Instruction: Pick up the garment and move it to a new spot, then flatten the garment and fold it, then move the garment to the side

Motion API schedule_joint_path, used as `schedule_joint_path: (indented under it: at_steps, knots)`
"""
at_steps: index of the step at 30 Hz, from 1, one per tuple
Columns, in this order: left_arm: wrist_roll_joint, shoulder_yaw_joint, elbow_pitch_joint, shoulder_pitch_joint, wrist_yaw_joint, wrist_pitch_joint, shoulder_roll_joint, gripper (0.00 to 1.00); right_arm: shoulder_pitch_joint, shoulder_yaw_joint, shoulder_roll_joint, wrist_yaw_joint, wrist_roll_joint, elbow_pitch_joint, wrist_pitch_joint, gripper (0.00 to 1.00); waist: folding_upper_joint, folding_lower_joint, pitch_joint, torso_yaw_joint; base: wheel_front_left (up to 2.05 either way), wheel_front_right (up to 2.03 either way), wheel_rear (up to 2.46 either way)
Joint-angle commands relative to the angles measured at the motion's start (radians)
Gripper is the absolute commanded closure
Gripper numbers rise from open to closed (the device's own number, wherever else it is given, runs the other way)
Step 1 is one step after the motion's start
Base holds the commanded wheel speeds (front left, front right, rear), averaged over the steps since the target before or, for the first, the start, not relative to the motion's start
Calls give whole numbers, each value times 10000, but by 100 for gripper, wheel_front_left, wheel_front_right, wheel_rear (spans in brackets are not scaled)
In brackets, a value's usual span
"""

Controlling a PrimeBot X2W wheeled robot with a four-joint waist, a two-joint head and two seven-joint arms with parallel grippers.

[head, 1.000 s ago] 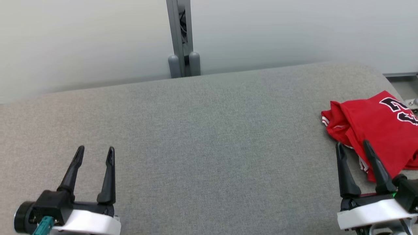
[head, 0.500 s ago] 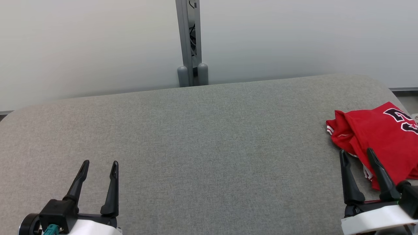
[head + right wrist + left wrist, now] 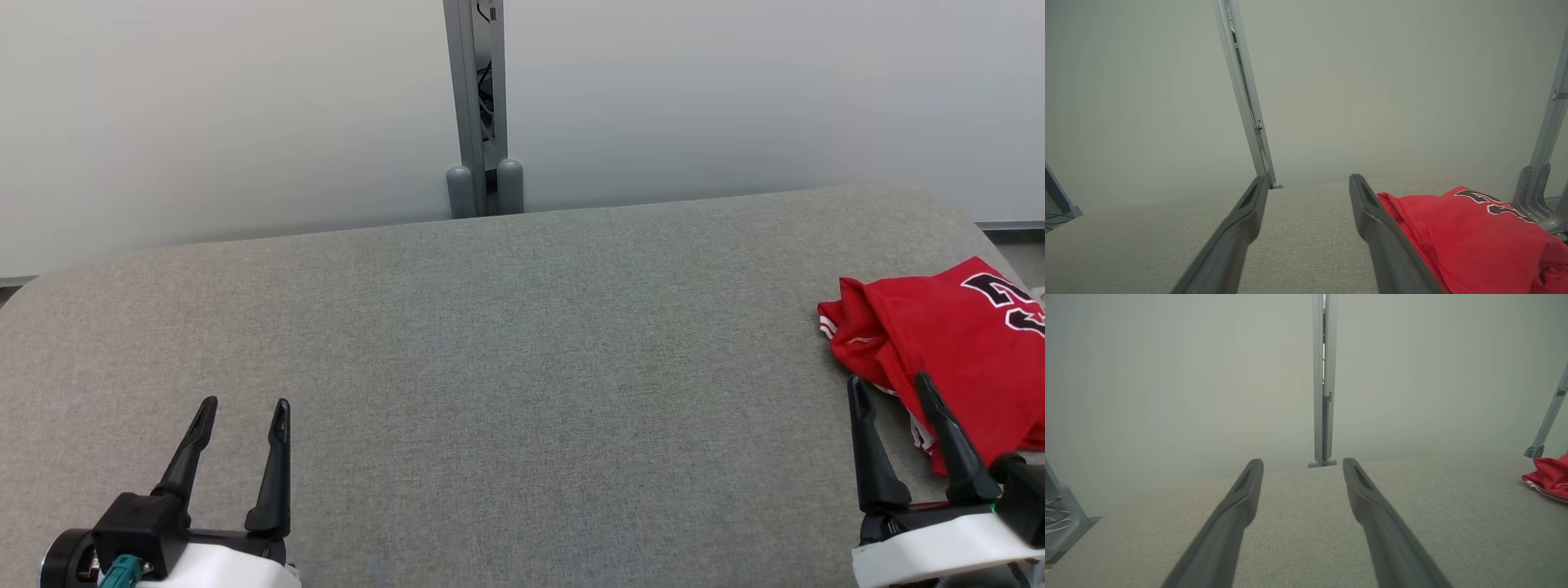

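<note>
Where the counter (image 3: pixel 506 343) runs out far to the right of the grey post (image 3: pixel 482 98), the garment (image 3: pixel 939 343) lies: red, with striped trim and black lettering edged in white.

- Garment: bunched in loose layers, neither spread flat nor squared into a neat fold. Its far-right part is cut off by the edge of the head view. No claw holds it.
- Right claw (image 3: pixel 888 382): nearer the robot than the post and far to its right, fingers spread, nothing between them. In the head view its outer finger crosses the garment's near corner. The right wrist view sets that finger just beside the red hem; contact cannot be told.
- Left claw (image 3: pixel 246 403): left of the post, well apart from the garment, fingers spread and empty above bare counter.
- Stage: the scene fits both a garment waiting at the side to be picked up and one already folded and set aside.
- Handling note, by judgement: the cloth is limp and stacked, so a pinch at the hem would likely catch several layers and drag the pile. Its place close to the counter's right end leaves little margin against slipping off.
</note>
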Motion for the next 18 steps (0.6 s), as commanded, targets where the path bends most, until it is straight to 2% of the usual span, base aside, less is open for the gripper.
schedule_joint_path:
  at_steps: [1,18]
  knots:
    - [-56,8,40,-151,63,-18,21,0,44,-40,-55,2,-9,-14,33,0,0,0,-3,-1,0,0,0]
    - [-66,-98,113,-210,183,22,100,0,132,-198,-55,2,-378,-21,278,0,0,0,-28,24,0,0,0]
